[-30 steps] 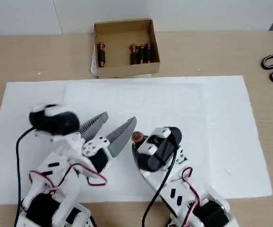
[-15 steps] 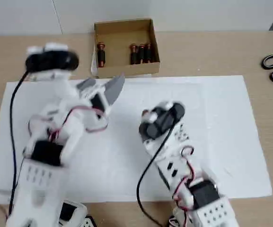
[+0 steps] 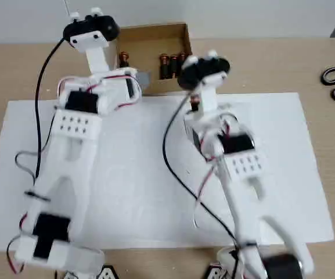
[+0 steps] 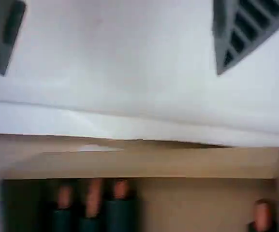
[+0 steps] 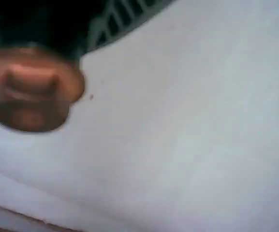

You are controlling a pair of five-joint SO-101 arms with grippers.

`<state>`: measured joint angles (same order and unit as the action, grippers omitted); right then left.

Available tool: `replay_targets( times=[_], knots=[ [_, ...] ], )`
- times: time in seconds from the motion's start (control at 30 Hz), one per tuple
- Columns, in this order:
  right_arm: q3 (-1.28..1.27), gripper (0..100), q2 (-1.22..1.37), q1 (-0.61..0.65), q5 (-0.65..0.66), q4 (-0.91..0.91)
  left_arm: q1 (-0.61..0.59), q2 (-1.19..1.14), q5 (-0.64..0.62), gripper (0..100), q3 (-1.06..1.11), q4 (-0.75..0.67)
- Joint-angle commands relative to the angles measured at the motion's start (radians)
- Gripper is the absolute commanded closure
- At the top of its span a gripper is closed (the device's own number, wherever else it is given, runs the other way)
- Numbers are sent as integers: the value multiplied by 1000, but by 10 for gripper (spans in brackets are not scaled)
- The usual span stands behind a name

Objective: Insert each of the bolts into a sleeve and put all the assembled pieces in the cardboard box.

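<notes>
Left gripper [image 4: 111, 72] released, fingers spread above white paper sheet [image 4: 129, 63], beside brown cardboard box [image 3: 154, 30]. Right gripper [image 3: 194, 104] clenched on copper-headed bolt in black sleeve [image 5: 30, 89].

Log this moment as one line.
left end effector: open | right end effector: shut on assembled piece | cardboard box: four pieces inside

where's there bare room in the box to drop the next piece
Bare floor in the cardboard box lies between the lone piece at one wall and the three pieces at the other. It is crowded at the front wall, where the left gripper hangs.
</notes>
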<state>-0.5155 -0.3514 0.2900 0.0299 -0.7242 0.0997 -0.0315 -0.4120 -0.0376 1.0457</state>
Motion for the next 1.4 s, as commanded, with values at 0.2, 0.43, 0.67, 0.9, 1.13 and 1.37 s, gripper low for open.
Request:
replay_targets(
  times=[0.2, 0.43, 0.67, 0.9, 1.13, 1.37],
  knots=[
    [500, 995, 351, -33, -6, -35, -60, -330, 9, 736, -383, 180],
    [832, 995, 599, -65, -8, -36, -43, -537, 64, 736, -561, 259],
    [1137, 995, 846, -45, -9, -28, -40, -694, 61, 736, -823, 365],
    [1467, 995, 1147, 7, -3, 30, -37, -781, 60, 736, -997, 453],
    [1734, 995, 1448, 41, 46, 127, -32, -798, 60, 753, -1027, 453],
    [1912, 995, 1635, 58, 48, 130, -25, -795, 60, 804, -1026, 466]
  ],
)
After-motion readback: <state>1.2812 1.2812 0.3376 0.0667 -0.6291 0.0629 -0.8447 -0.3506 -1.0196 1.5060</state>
